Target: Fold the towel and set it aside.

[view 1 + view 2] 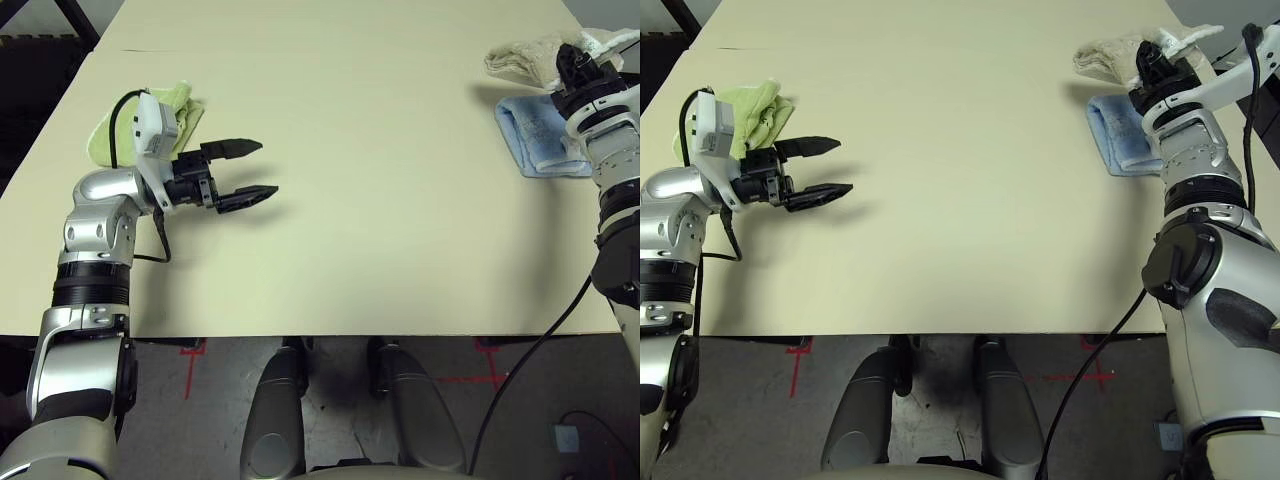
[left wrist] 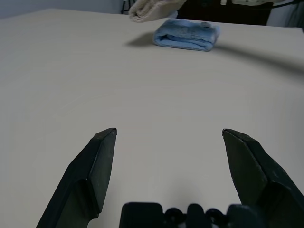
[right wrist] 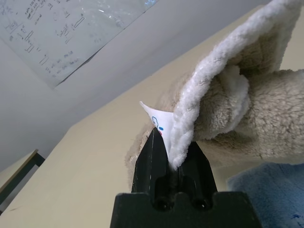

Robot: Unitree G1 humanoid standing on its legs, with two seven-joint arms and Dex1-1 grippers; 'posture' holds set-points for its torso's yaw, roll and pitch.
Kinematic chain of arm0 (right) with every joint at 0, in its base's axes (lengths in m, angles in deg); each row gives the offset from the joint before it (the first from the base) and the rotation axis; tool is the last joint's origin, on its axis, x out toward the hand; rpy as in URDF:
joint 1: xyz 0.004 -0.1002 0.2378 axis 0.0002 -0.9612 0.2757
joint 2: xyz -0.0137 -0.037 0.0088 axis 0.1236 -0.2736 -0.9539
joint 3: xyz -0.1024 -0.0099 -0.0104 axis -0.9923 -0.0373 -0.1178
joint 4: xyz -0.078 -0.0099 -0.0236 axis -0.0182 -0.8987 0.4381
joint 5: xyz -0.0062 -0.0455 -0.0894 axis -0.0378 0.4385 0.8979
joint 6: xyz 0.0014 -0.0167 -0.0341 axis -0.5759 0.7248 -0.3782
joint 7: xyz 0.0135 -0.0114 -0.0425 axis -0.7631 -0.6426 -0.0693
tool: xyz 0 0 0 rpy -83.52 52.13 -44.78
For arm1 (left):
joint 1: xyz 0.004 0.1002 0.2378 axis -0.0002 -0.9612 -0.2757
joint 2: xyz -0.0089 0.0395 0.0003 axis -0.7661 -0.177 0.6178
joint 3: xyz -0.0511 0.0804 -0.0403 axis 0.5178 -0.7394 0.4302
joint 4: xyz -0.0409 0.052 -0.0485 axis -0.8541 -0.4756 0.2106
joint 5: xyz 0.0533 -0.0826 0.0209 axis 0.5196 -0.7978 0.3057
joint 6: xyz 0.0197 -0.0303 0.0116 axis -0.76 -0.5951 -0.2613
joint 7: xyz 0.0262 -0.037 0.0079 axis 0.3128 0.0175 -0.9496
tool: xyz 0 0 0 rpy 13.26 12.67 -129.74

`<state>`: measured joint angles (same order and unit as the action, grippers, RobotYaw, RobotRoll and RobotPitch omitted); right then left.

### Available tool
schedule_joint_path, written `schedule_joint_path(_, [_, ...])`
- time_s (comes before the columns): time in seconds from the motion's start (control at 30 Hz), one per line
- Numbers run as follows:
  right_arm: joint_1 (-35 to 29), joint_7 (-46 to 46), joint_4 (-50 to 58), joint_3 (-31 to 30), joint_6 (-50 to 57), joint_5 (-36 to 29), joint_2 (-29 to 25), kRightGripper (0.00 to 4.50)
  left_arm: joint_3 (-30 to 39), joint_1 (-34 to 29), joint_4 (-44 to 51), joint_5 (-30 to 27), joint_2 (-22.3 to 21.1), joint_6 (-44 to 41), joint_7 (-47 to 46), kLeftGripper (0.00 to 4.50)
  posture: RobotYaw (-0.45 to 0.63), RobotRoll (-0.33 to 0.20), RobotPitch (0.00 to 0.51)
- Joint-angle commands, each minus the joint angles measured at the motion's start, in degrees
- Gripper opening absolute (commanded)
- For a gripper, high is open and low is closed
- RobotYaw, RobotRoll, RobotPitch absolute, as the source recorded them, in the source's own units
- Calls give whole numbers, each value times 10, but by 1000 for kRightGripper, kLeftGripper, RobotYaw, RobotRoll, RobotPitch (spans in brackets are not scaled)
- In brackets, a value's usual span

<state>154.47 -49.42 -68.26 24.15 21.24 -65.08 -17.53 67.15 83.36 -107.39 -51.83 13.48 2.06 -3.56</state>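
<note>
At the upper right of the left eye view, we hold the beige towel (image 1: 525,60) by its white edging, pinched in our right gripper (image 3: 173,152), above the folded blue towel (image 1: 545,135). At the left, our left gripper (image 1: 262,170) is spread wide and empty, near the lime-green towel (image 1: 185,108).

No word or number could be read. At ten to eleven o'clock in the right wrist view, handwriting stood on a white sheet (image 3: 71,33), but too small for reading. The white tag (image 3: 161,122) on the beige towel (image 3: 270,114) carried small blue marks.
</note>
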Motion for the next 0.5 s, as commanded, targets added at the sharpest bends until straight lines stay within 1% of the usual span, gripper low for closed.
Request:
schedule_joint_path(0.03, [20, -7, -1, 6, 3, -1, -21, 10, 9, 6, 8, -7, 0, -8, -9, 4500, -76, 0, 349])
schedule_joint_path(0.17, [31, -6, -4, 4, 4, 4, -37, 10, 11, 19, 4, -8, -2, -8, -19, 4500, -82, 0, 370])
schedule_joint_path(0.37, [39, -12, -7, 0, 11, 9, -44, 10, 18, 39, 4, -11, 5, -20, -43, 4500, -81, 0, 404])
schedule_joint_path(0.4, [39, -14, -7, 1, 13, 9, -45, 10, 19, 38, 10, -13, 5, -24, -44, 4500, -78, 0, 414])
schedule_joint_path(0.5, [32, -28, -9, 7, 24, 6, -55, 10, 21, 28, 32, -21, 3, -39, -44, 4500, -79, 0, 421])
